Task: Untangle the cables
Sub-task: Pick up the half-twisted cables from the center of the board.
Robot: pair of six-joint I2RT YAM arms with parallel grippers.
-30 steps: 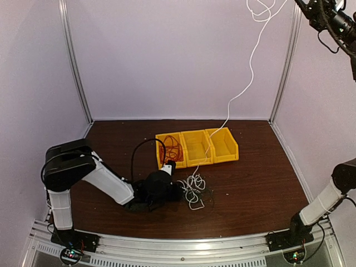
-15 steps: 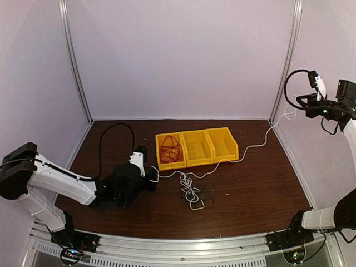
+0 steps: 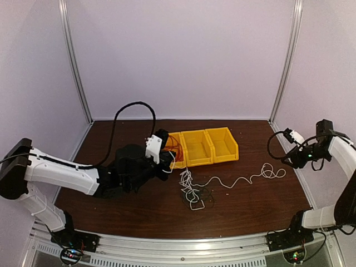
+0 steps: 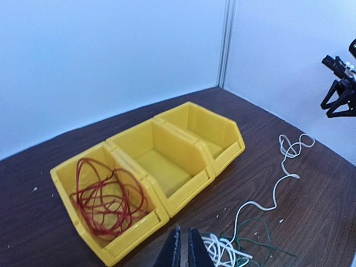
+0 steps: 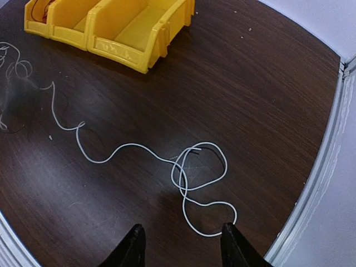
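On the worktop, just in front of the yellow bins, sit the cables: a small clump of white and dark strands. One white cable runs out of it toward the right arm and ends in loose loops. A red cable lies coiled in the leftmost bin.

We judge all of them light, limp and thin, likely to snag and drag the clump if pulled hard. Best hold: a free end or a single clear strand, not the knot.

Beside the leftmost bin, near the clump, the left hand has its fingers pressed nearly together; whether a strand is pinched we cannot tell. Over the loops, the right hand is wide and empty.
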